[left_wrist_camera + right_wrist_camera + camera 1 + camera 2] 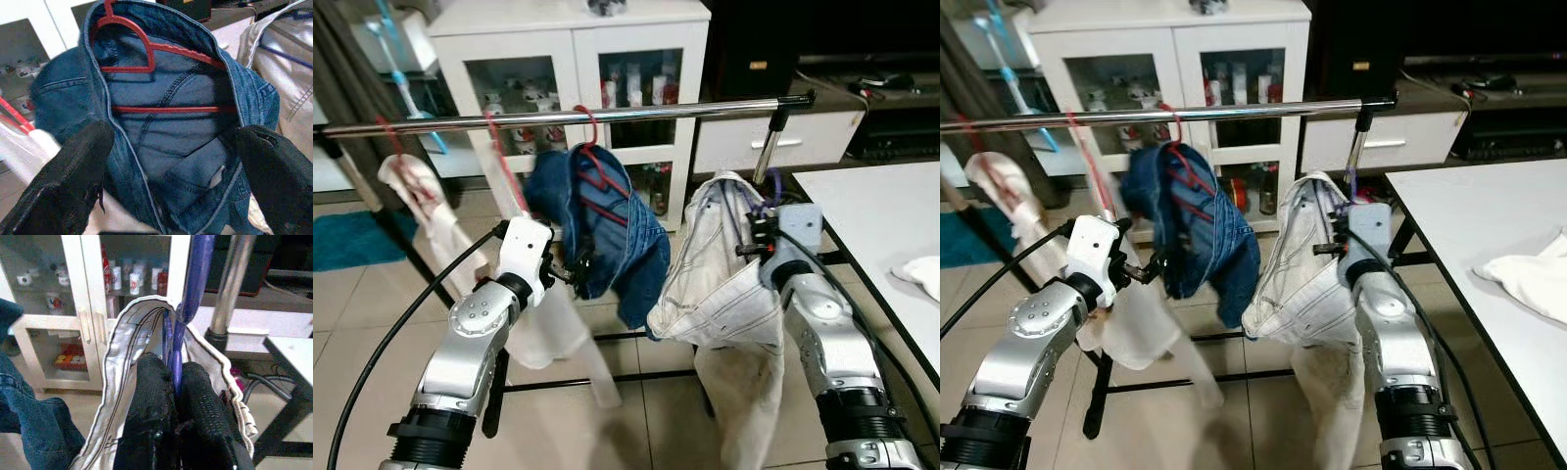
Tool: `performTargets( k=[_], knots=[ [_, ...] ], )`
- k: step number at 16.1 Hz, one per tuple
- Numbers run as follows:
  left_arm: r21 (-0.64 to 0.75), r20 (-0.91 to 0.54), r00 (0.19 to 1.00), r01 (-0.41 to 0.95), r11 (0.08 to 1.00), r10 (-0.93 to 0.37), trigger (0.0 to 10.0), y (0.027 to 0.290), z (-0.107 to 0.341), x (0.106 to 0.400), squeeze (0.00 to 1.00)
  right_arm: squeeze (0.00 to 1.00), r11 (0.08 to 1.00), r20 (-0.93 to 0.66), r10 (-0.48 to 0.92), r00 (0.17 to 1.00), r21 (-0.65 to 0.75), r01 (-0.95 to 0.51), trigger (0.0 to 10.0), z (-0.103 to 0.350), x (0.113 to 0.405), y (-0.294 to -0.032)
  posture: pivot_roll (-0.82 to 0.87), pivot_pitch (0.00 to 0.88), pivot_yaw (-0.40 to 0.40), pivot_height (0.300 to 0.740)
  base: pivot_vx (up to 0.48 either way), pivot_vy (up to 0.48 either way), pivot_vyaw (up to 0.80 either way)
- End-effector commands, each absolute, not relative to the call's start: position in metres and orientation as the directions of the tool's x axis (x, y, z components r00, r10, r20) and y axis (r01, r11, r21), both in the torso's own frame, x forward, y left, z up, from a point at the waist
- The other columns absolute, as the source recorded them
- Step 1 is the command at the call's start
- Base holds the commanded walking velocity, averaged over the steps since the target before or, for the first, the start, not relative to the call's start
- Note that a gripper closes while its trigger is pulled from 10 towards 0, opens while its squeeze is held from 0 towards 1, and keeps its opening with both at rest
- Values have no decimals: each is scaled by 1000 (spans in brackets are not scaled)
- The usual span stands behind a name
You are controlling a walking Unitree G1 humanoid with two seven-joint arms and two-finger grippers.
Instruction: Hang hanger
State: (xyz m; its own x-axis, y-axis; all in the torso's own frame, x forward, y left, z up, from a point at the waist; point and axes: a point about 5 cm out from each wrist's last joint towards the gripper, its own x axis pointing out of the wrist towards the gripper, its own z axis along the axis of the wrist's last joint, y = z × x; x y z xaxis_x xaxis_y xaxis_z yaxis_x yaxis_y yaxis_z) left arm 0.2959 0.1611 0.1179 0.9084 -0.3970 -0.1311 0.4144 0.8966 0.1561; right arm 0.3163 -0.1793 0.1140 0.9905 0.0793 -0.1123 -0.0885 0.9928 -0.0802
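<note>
A red hanger carrying blue denim jeans hangs by its hook on the silver rail. My left gripper is at the jeans' lower left edge; in the left wrist view its fingers stand open on either side of the denim. My right gripper is shut on the neck of a purple hanger. This hanger bears a white garment and is held below the rail's right end, beside the upright post. The purple hook's tip is hidden.
Farther left on the rail, a white garment hangs on one red hanger and a second red hanger hangs beside it. A white glass-door cabinet stands behind. A white table with a white cloth lies to the right.
</note>
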Motion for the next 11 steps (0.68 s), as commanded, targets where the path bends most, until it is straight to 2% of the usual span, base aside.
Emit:
performTargets(
  k=[1, 2, 3, 11],
  knots=[
    [167, -112, 907, 419, 892, -405, 10000, 162, 124, 298, 0, 0, 989, -2, 106, 994, -100, -106, 10000, 140, 325, -173, -43, 0, 69, 740, 364, 0, 800],
    [167, -113, 905, 424, 890, -410, 10000, 162, 124, 297, 0, 0, 991, 12, 97, 995, -92, -96, 10000, 142, 325, -172, -40, 0, 67, 740, 368, 0, 800],
    [167, -113, 903, 429, 888, -415, 10000, 162, 124, 296, 0, 0, 994, 22, 91, 996, -68, -89, 10000, 143, 325, -172, -40, 0, 67, 740, 345, 0, 0],
    [171, -152, 805, 592, 787, -573, 10000, 150, 121, 283, 0, 0, 996, 169, 42, 985, -83, -28, 10000, 165, 327, -176, -40, 0, 65, 740, 0, 0, 0]
  ],
)
